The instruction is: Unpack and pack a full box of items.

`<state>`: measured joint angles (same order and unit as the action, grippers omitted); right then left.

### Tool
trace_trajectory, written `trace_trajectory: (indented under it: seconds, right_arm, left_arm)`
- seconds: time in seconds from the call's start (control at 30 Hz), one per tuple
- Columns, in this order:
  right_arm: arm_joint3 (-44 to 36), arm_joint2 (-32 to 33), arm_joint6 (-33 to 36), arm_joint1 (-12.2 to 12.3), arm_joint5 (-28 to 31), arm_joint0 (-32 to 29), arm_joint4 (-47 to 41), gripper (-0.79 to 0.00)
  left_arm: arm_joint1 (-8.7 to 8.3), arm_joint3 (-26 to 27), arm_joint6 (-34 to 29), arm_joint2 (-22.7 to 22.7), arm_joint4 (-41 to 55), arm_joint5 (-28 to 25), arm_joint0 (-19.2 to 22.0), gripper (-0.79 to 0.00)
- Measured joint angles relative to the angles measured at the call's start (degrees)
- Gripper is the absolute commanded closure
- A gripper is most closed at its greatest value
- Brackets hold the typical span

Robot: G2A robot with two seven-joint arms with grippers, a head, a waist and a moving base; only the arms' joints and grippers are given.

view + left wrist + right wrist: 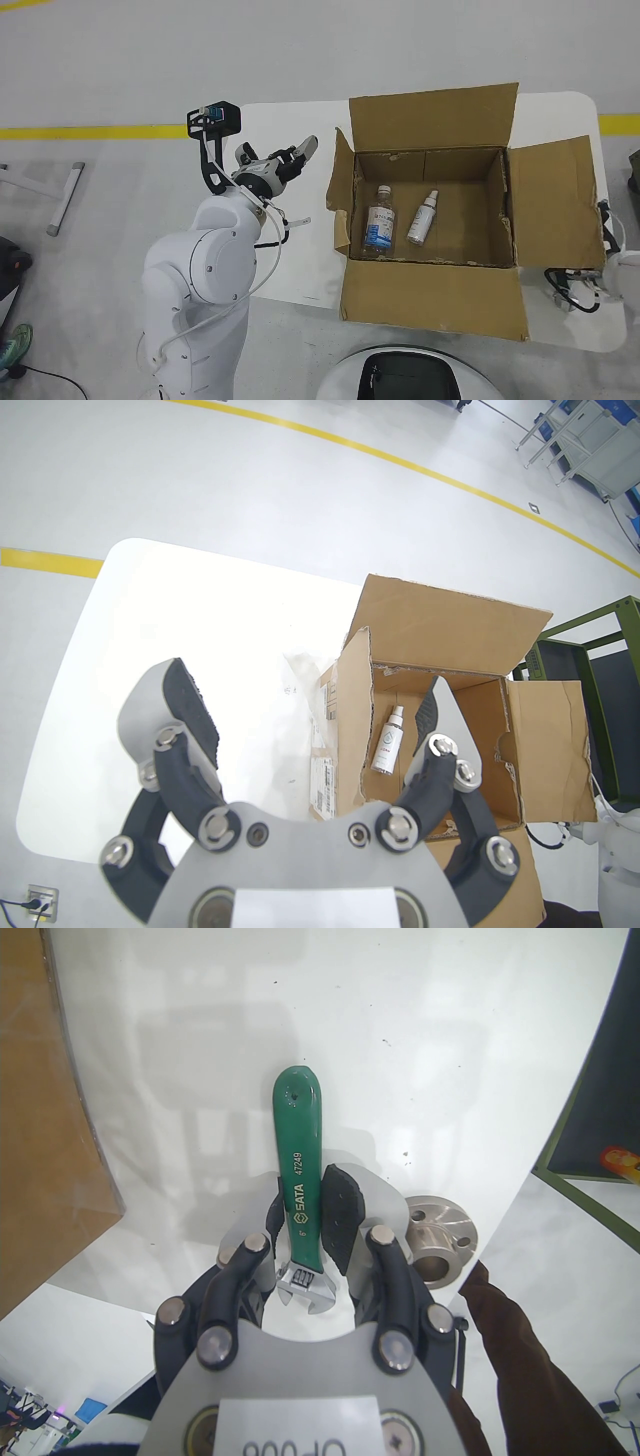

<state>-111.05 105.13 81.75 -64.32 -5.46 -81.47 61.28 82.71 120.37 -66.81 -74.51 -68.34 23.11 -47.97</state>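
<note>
A big brown box [430, 118] sits on the white table [310, 275] with all its flaps folded out. Inside it, two things lie flat on the bottom, side by side but not touching: a clear bottle [379, 220] with a blue label, close to the left wall, and a small white spray bottle [422, 218] next to it, nearer the middle. The rest of the box floor is bare. The left gripper [307, 680] hangs in the air over the table, just outside the left flap of the box. Its two fingers are spread far apart and there is nothing between them. On the other side of the box, the right gripper [305, 1183] is low over the table. Its black pads [342, 1208] squeeze the green handle of a wrench [297, 1148], one pad on each side. The silver head of the wrench points back toward the wrist. I cannot tell if the wrench touches the table. A shiny metal ring [440, 1243] with small holes sits on the table just beside that gripper.
</note>
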Motion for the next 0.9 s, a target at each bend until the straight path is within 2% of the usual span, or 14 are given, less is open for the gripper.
trace_trajectory:
  seconds: [0.3, 0.53, 0.83, 0.9]
  right_arm:
    - [-1.0, -1.1, 0.7, 0.4, -0.1, 0.1, 1.7, -0.351]
    - [-1.8, -2.0, 1.1, 0.6, -0.2, -0.2, 2.8, -0.366]
    - [-1.3, -3.5, 1.0, 0.8, -0.8, -0.3, 4.5, -0.351]
    - [-1.2, -3.8, 1.0, 0.9, -0.9, -0.2, 4.7, -0.32]
  left_arm:
    - [0.0, 0.0, 0.0, 0.0, 0.0, 0.0, 0.0, -0.785]
    - [0.0, 0.0, 0.0, 0.0, 0.0, 0.0, 0.0, -0.785]
    - [0.0, 0.0, 0.0, 0.0, 0.0, 0.0, 0.0, -0.785]
    - [0.0, 0.0, 0.0, 0.0, 0.0, 0.0, 0.0, -0.785]
